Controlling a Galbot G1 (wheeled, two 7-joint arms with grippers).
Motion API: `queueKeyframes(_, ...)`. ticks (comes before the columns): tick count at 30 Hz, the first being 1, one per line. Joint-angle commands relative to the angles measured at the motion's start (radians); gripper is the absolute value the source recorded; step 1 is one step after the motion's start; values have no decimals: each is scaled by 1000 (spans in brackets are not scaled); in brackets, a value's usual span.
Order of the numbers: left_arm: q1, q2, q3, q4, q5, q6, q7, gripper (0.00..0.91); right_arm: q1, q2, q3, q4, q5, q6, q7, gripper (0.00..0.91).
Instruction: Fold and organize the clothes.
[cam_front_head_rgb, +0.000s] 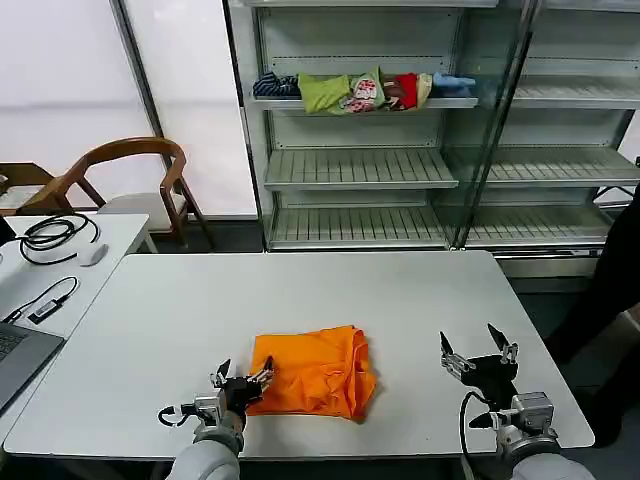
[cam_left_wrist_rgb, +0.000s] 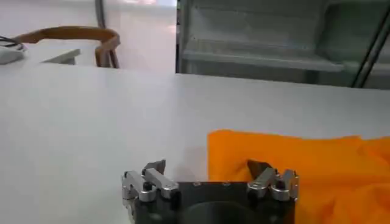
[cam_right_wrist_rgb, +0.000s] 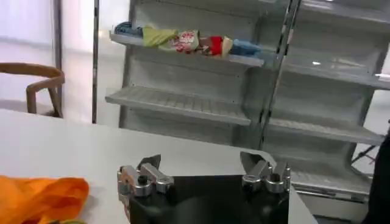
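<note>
At lower centre of the head view, the orange T-shirt (cam_front_head_rgb: 314, 372) lies bunched on the tabletop (cam_front_head_rgb: 300, 290), its left edge at your left gripper (cam_front_head_rgb: 243, 382). In the left wrist view, fingers (cam_left_wrist_rgb: 259, 169) spread wide straddle that edge. In the right wrist view, your right gripper (cam_right_wrist_rgb: 204, 165) waits apart, wide open.

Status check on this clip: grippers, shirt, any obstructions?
Left gripper open at the orange T-shirt's near-left corner. Right gripper open, off the cloth. Shirt bunched on the table. Nothing in the way.

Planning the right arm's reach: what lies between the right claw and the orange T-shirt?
Only bare white table between right claw and orange T-shirt, per head view.
</note>
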Motion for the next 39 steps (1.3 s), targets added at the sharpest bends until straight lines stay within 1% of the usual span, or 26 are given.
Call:
queueKeyframes(1, -1, -15, 11, 34, 0, -21, -44, 907, 6, 0, -7, -4, -1, 0, 1, 907)
queueKeyframes(7, 0, -25, 16, 18, 28, -51, -38, 907, 2, 2, -7, -3, -2, 0, 0, 907)
queueKeyframes(13, 7, -26, 48, 22, 74, -46, -36, 907, 1, -5, -5, 1, -2, -1, 0, 907)
queueKeyframes(21, -17, -34, 74, 67, 80, -44, -29, 907, -4, -10, -3, 8, -2, -4, 1, 907)
queueKeyframes(22, -21, -35, 75, 74, 79, -44, -29, 584, -5, -11, -3, 8, -2, -4, 2, 907)
queueKeyframes(23, -22, -36, 75, 77, 79, -44, -29, 393, -5, -12, -3, 8, -1, -4, 2, 907)
queueKeyframes(24, -23, -36, 75, 79, 77, -45, -29, 161, -6, -12, -3, 8, -1, -5, 2, 907)
queueKeyframes(27, -18, -39, 77, 80, 77, -46, -29, 40, -8, -13, -3, 7, -1, -5, 2, 907)
queueKeyframes(28, -15, -39, 79, 79, 77, -46, -28, 30, -7, -15, -4, 6, -1, -6, 2, 907)
queueKeyframes(35, -4, -39, 86, 72, 77, -49, -23, 20, 8, -18, -14, 1, 0, -11, 4, 907)
queueKeyframes(39, -6, -37, 80, 73, 78, -50, -17, 30, 11, -14, -19, -4, -1, -11, 4, 907)
